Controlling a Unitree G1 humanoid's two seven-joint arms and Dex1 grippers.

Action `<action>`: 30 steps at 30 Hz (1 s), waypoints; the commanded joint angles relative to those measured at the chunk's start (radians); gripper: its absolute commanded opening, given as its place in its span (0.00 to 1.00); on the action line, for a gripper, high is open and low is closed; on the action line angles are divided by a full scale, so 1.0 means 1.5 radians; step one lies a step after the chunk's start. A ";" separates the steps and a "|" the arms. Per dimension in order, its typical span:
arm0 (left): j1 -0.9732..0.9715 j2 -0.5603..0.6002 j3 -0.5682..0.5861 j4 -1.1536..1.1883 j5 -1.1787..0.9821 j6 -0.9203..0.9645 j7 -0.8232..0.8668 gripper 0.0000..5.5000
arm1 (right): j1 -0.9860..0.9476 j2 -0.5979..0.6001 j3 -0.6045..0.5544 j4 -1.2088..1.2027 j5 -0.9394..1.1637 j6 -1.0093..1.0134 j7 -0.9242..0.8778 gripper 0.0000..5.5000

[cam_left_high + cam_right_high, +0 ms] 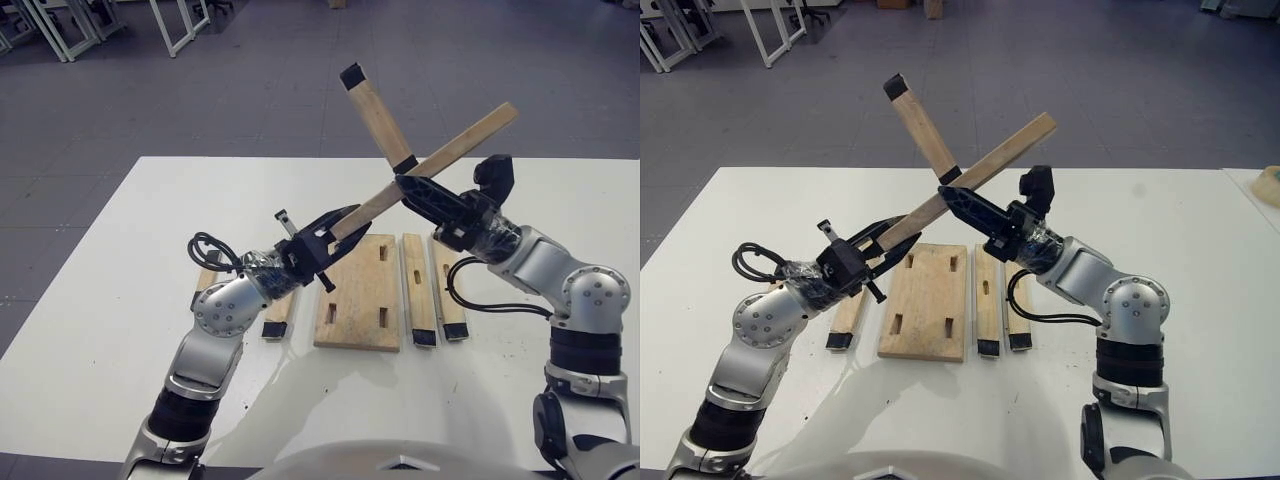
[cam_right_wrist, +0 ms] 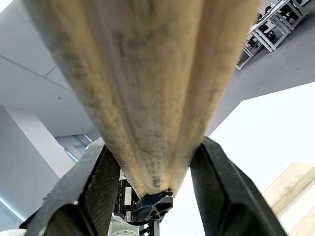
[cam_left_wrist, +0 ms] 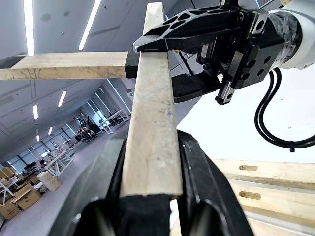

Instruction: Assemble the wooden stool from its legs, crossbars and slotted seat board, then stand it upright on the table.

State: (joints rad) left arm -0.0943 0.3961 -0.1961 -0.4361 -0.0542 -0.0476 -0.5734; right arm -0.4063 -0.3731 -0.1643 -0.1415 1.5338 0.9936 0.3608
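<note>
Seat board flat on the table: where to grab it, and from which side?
Likely the near short edge of the seat board, coming from the robot's side. It lies flat and looks too wide to span, and two legs lie close along its right long edge.

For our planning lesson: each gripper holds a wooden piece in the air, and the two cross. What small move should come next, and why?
Probably the left gripper should open and let go of the leg, leaving it in the right gripper. The leg crosses the crossbar near its black band, its end jutting well past.
</note>
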 commanded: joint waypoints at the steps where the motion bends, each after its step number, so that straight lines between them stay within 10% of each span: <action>1: -0.010 0.003 -0.003 0.009 -0.005 0.016 -0.008 0.25 | -0.020 -0.007 -0.003 -0.009 -0.005 0.004 0.031 0.37; 6: 0.004 0.020 0.006 0.042 0.032 -0.032 0.001 0.42 | -0.019 0.011 -0.020 0.009 0.021 -0.003 -0.003 0.37; 12: 0.118 0.081 0.062 0.133 0.060 -0.099 0.003 0.43 | -0.015 -0.025 -0.054 0.046 -0.034 -0.018 0.014 0.37; 30: 0.105 0.183 -0.103 0.133 0.350 -0.069 -0.077 0.43 | -0.004 -0.047 -0.041 0.033 -0.183 -0.023 0.105 0.37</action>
State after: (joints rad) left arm 0.0639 0.6385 -0.3157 -0.2504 0.4396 -0.1682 -0.6332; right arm -0.4102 -0.4376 -0.2447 -0.0683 1.2947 0.9617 0.5020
